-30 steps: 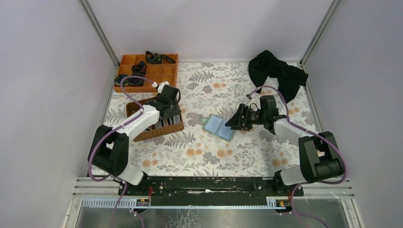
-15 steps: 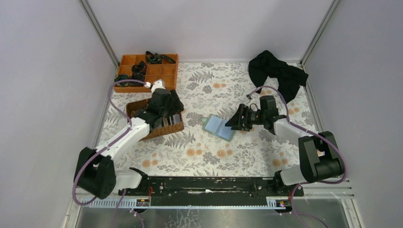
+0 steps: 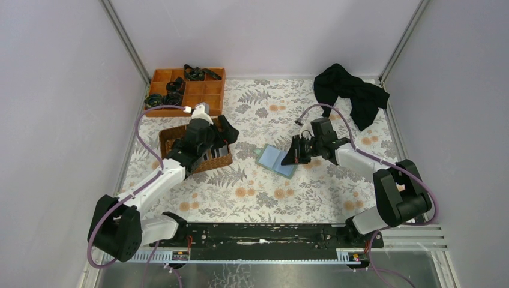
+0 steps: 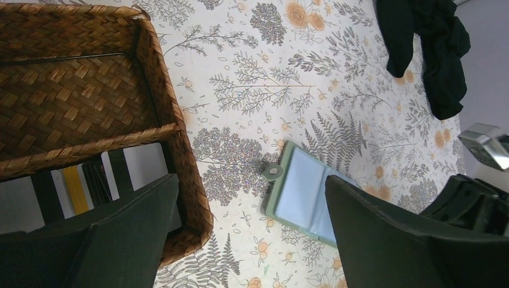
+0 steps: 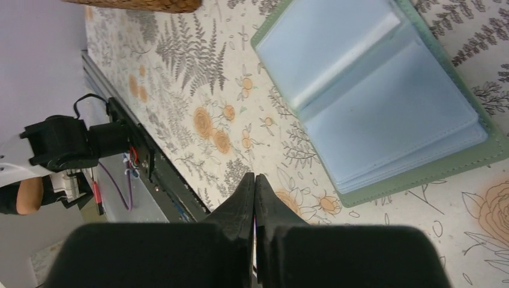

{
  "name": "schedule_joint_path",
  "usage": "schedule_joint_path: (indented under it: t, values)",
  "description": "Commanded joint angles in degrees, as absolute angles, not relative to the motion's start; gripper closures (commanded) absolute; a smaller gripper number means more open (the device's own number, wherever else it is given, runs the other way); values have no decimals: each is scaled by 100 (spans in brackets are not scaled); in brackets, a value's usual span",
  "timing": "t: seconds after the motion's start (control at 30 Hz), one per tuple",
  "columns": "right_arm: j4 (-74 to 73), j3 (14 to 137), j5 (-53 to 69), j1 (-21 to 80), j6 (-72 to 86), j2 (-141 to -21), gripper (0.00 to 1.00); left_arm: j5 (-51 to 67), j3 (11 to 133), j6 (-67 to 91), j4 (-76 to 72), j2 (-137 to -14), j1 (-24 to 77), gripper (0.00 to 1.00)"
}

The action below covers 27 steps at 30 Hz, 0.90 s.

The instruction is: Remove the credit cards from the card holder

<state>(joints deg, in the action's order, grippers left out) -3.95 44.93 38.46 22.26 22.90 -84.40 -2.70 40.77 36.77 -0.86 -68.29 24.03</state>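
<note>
Teal-lined card holder (image 3: 277, 160) open flat — right tool (image 5: 254, 180) pinched shut beside it — left tool (image 4: 249, 186) agape above wicker basket (image 4: 180, 150).

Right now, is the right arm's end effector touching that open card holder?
Apart. The right wrist view shows flowered cloth between the shut right end effector and the card holder.

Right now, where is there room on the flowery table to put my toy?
Two bare patches: the near strip between the black rail and the card holder, and the far middle between the orange tray and the black cloth. Crowded: the left, around the wicker basket and left claw, and beside the right claw.
</note>
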Motion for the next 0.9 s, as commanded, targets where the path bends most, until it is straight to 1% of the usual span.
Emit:
schedule_joint_path:
  t: [0.0,0.2,0.23,0.27,0.33,0.37,0.4,0.43,0.47,0.63,0.87]
  values:
    - [-522,4792,3530,2307,2161,-8619,100,-194,4068,3671,-496,-6726,2435,0]
    - [-670,4840,3166,2308,2063,-8535,99,-243,4051,3687,-422,-6726,2435,0]
    - [-710,4859,3109,2311,2025,-8534,96,-228,4066,3679,-422,-6754,2430,0]
    - [-739,4887,3085,2311,1995,-8526,85,-201,4086,3676,-422,-6781,2433,0]
    - [-803,4933,3023,2306,1968,-8509,55,-160,4122,3673,-422,-6825,2435,0]
    - [-806,4945,3005,2309,1969,-8501,38,-134,4128,3673,-417,-6842,2435,0]
    - [-808,4954,2984,2311,1973,-8491,26,-129,4134,3680,-417,-6854,2433,0]
    - [-806,4952,2973,2310,1984,-8478,19,-139,4139,3694,-414,-6864,2434,0]
    - [-795,4939,2957,2311,1984,-8467,13,-155,4134,3699,-398,-6868,2437,0]
    - [-793,4924,2931,2311,1986,-8481,3,-230,4143,3712,-348,-6851,2435,0]
    - [-799,4826,2843,2311,1930,-8400,1,-302,4250,3787,-82,-6900,2435,0]
